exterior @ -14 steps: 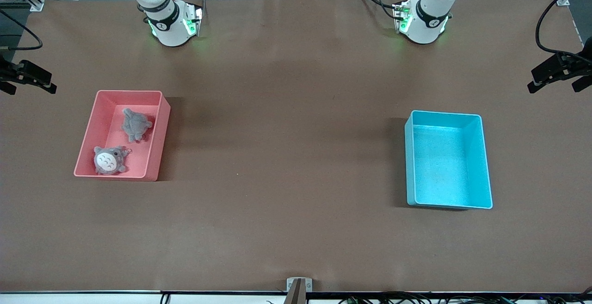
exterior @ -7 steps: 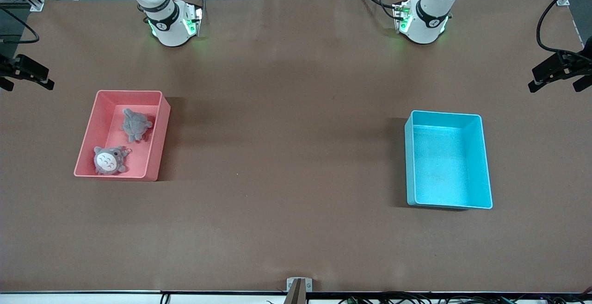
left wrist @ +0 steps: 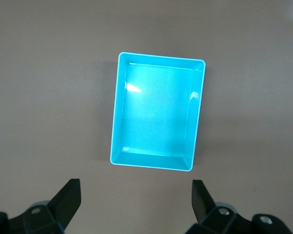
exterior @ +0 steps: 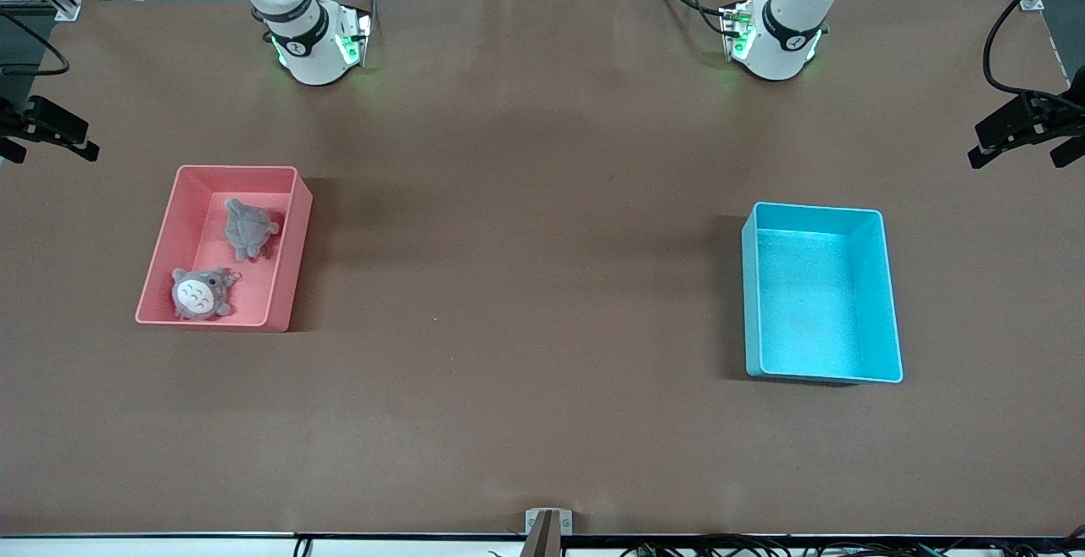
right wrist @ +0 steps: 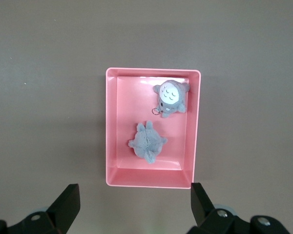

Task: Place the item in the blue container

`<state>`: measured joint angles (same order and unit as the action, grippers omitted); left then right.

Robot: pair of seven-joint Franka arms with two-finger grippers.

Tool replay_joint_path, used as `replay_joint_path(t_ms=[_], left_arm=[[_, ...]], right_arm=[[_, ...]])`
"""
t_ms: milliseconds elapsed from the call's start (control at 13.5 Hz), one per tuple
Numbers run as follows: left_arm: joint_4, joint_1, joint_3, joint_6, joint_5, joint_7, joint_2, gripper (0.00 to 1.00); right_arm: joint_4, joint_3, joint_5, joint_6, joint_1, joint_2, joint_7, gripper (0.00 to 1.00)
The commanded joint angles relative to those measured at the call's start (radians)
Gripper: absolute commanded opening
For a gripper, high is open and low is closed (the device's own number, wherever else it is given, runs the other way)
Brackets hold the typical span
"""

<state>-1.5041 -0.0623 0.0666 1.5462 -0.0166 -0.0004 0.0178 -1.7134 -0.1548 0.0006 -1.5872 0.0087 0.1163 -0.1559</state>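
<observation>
- Blue bin (exterior: 886,286) is seen near the tabletop's edge at the left arm's end, nothing inside.
- Pink bin (exterior: 161,256) is placed near the edge at the right arm's end; two grey plush toys are held in it, one face-up (exterior: 199,294), one face-down (exterior: 247,228).
- Left gripper (left wrist: 134,197) is held high over the blue bin, fingers spread wide, nothing gripped.
- Right gripper (right wrist: 134,197) is held high over the pink bin, fingers spread wide, nothing gripped.

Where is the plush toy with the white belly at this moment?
The white-bellied plush toy lies in the pink bin toward the right arm's end of the table, nearer to the front camera than the other grey plush beside it.
</observation>
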Motion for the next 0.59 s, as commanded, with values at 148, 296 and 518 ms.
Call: replay_joint_path(t_ms=[148,296,518], left_arm=[[-0.005,0.002,0.001,0.002,-0.017,0.02,0.016,1.0],[-0.005,0.004,0.001,0.003,-0.017,0.02,0.014,1.0],[-0.004,0.003,0.001,0.003,-0.017,0.02,0.014,1.0]], right_arm=[[-0.037,0.014,0.013,0.007,-0.006,0.045,0.002,1.0],[-0.051,0.014,0.013,0.013,0.0,0.049,0.004,1.0],[-0.069,0.014,0.009,0.003,0.007,0.063,0.004,1.0]])
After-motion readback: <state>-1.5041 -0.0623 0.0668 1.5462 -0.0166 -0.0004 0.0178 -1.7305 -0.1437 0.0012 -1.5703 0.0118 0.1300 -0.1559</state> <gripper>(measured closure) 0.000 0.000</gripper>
